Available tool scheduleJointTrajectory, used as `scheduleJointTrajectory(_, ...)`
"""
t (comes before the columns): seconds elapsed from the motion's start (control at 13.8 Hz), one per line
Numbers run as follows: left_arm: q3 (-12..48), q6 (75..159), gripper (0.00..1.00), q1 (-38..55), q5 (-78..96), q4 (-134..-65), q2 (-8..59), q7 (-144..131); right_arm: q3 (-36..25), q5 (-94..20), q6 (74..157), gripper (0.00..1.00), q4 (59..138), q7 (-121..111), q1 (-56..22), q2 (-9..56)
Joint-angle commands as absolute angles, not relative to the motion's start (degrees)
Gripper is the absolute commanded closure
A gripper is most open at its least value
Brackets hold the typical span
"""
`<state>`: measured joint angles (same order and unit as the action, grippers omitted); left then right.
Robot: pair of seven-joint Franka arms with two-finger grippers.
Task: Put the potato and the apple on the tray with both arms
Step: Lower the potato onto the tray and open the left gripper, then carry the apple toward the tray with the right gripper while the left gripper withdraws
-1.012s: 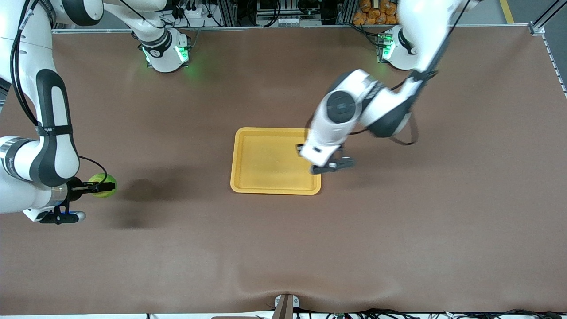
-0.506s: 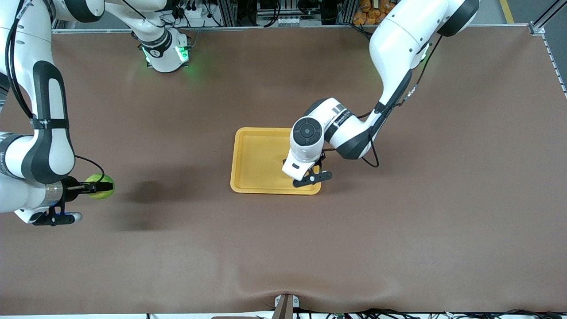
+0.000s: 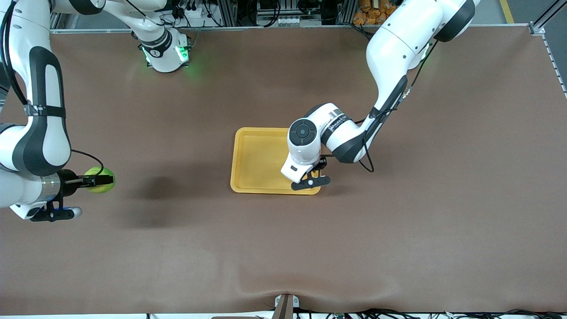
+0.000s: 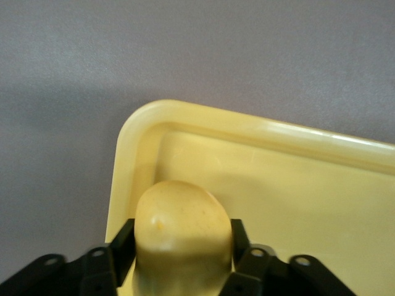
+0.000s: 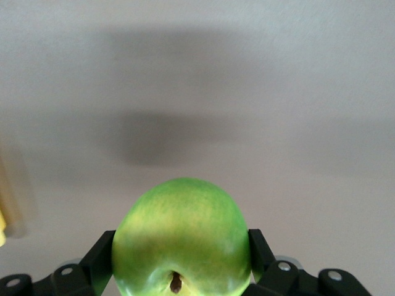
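Observation:
The yellow tray (image 3: 257, 159) lies mid-table. My left gripper (image 3: 310, 176) is low over the tray's corner nearest the front camera on the left arm's side. In the left wrist view this gripper (image 4: 182, 246) is opening around the yellow-orange potato (image 4: 182, 222), above the tray's rim (image 4: 247, 123) and floor. My right gripper (image 3: 98, 180) is at the right arm's end of the table, far from the tray. It is shut on the yellow-green apple (image 3: 100, 188) and holds it in the air above its shadow. The right wrist view shows the apple (image 5: 179, 222) between the black fingers (image 5: 102, 253).
The brown table (image 3: 398, 221) is bare around the tray. Both arm bases (image 3: 165, 53) stand along the table edge farthest from the front camera. The left arm's elbow (image 3: 345, 137) hangs over the table beside the tray.
My left gripper has carried the potato over the tray toward its corner nearer the front camera and has come lower. My right gripper with the apple has drifted slightly.

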<state>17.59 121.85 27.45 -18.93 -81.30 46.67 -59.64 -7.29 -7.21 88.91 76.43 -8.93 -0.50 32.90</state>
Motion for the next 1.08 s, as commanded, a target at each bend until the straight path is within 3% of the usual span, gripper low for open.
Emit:
scheduleJointTrajectory(0.0, 17.4, 122.08, 0.0, 27.95, -19.95, -80.07, 46.59, -60.73, -7.3, -7.91, 86.13, 1.0, 75.41, -1.69, -3.94, 31.99)
scheduleJointTrajectory(0.29, 17.32, 117.98, 0.0, 26.37, -19.69, -79.98, 41.85, -60.47, -6.95, -13.09, 86.04, 1.0, 75.41, 5.69, -6.58, 31.47)
scheduleJointTrajectory(0.43, 17.4, 113.05, 0.0, 22.96, -20.13, -79.98, 37.82, -59.33, -6.94, -13.18, 86.04, 1.0, 75.41, 7.55, -8.61, 31.2)
scheduleJointTrajectory(1.01, 18.02, 108.11, 0.0, 7.4, -16.61, -79.98, 27.08, -48.11, -6.24, -17.31, 86.75, 1.0, 75.5, 15.28, -12.74, 30.94)
